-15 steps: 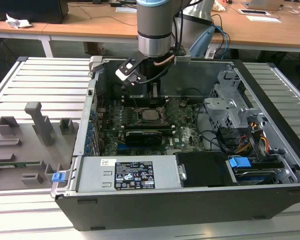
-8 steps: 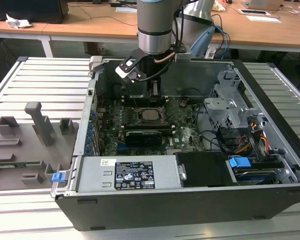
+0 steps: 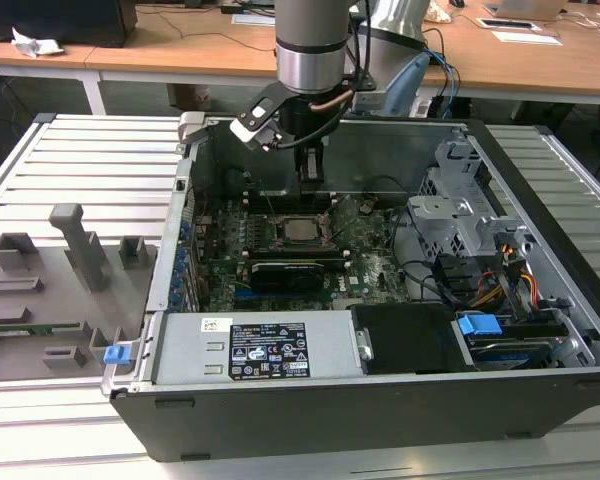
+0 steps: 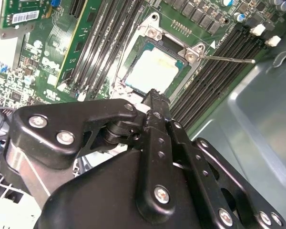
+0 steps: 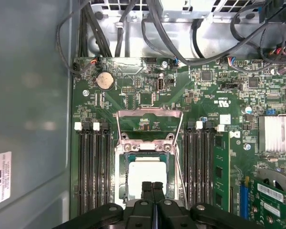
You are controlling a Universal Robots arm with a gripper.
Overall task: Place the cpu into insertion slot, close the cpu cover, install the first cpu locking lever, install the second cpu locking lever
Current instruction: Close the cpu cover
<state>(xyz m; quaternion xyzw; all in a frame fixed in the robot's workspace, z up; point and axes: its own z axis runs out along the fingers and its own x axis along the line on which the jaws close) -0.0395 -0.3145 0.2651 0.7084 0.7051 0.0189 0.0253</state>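
the flat, dull-grey square cpu point(image 5: 145, 172) lies in the black, metal-rimmed insertion slot point(image 5: 120, 174) on the green board point(image 5: 133, 88). the thin metal-frame cpu cover point(image 5: 149, 113) stands flipped open. the black jaws, pressed together, hover over the chip's edge.

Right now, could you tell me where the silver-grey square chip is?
In the first wrist view, the silver-grey square chip sits in the square black socket on the green motherboard, between long black memory slots.

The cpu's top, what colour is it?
The cpu top is pale silver-grey, best seen in the second wrist view.
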